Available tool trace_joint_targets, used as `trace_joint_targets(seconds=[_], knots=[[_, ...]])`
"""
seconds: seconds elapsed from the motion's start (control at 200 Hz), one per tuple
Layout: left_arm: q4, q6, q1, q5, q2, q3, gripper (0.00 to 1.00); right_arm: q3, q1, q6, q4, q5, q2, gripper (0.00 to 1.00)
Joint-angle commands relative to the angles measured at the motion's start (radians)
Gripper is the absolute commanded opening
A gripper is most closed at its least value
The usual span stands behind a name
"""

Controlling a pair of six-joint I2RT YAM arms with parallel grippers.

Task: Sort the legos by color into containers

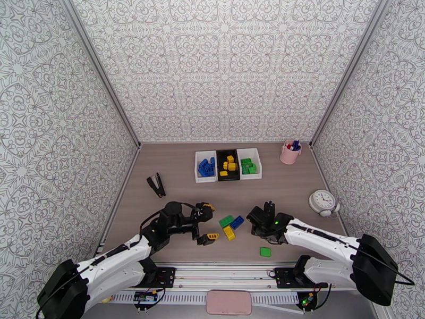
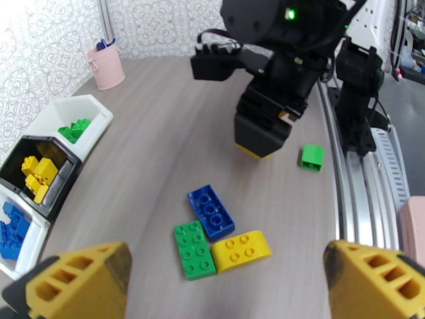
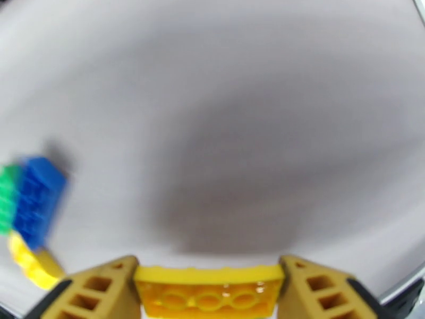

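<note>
Right tool is clenched on a yellow brick, long axis spanning finger to finger, apparently just above the tabletop; view is blurred. Left tool is released, hovering near three loose bricks.

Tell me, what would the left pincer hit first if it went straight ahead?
Likely the green brick or the yellow brick lying just ahead of the left pincer, though depth is unclear.
</note>
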Motion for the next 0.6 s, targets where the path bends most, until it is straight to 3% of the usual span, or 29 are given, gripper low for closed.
trace_joint_targets(seconds=[0.0,0.225,0.39,0.595], knots=[[0.05,-0.061,0.014,-0.017,0.002,0.002,1.0,0.113,-0.012,-0.114,0.109,0.1,0.058,0.6],[0.076,-0.101,0.033,-0.049,-0.01,-0.004,1.0,0.336,-0.111,-0.305,0.268,0.056,0.237,0.6],[0.127,-0.167,0.035,-0.142,-0.018,-0.022,1.0,0.541,-0.162,-0.42,0.312,0.062,0.407,0.6],[0.117,-0.172,0.038,-0.174,-0.035,-0.024,1.0,0.788,-0.234,-0.514,0.343,0.03,0.612,0.6]])
